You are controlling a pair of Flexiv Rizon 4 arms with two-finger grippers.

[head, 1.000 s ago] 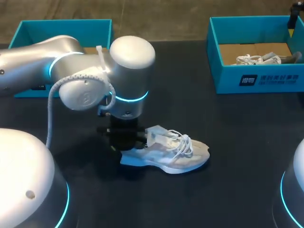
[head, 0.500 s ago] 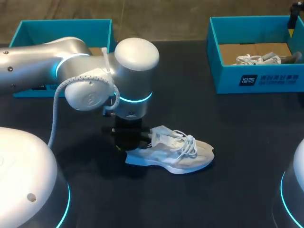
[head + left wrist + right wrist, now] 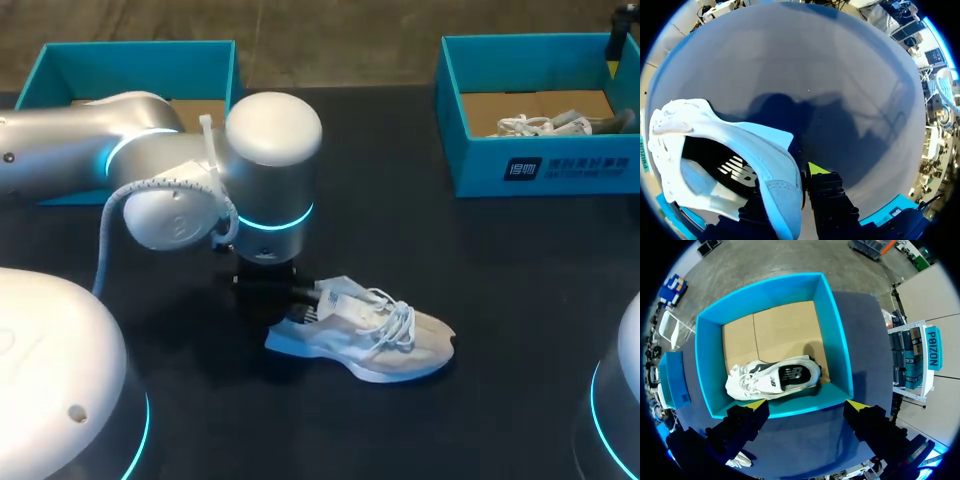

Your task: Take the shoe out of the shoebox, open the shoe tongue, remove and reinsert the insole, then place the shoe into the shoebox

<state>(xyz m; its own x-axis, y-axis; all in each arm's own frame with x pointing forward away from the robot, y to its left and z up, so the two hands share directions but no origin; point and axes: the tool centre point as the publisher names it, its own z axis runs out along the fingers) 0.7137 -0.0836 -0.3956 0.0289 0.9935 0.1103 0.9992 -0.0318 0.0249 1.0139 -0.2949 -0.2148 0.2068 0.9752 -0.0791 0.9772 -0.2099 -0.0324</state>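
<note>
Left wrist view shows the left gripper (image 3: 792, 187) clamped on the heel collar of the shoe (image 3: 740, 142). One finger stands inside the opening and the other, with its yellow tip showing, presses on the outside of the heel. This grip likely pins the shoe so that it can be dragged or steadied without covering the opening, where the dark insole (image 3: 715, 160) lies seated and in plain sight. The sole appears to rest on the table (image 3: 815, 75), not lifted.

In the head view the shoe lies near the middle of the table, heel under the left arm and toe pointing toward the right side. Its laces (image 3: 392, 312) are still tied in a loose bunch over the tongue (image 3: 340, 290), which stands up a little. The shoe is out of its box, so the tongue and insole steps appear to lie ahead.

At the far edge stand the left shoebox (image 3: 135, 50), behind the left arm, and the right shoebox (image 3: 540, 165), which holds a second shoe (image 3: 545, 124) standing upright.

The right gripper (image 3: 807, 405) hangs above that right shoebox with its fingers spread wide and nothing between them, seemingly waiting well clear of the work.

Against the frame a second ago, the shoe has slid a little toward the right and nearer the robot. The left arm's wrist has shifted with it, and the right shoebox and its contents have not moved.
</note>
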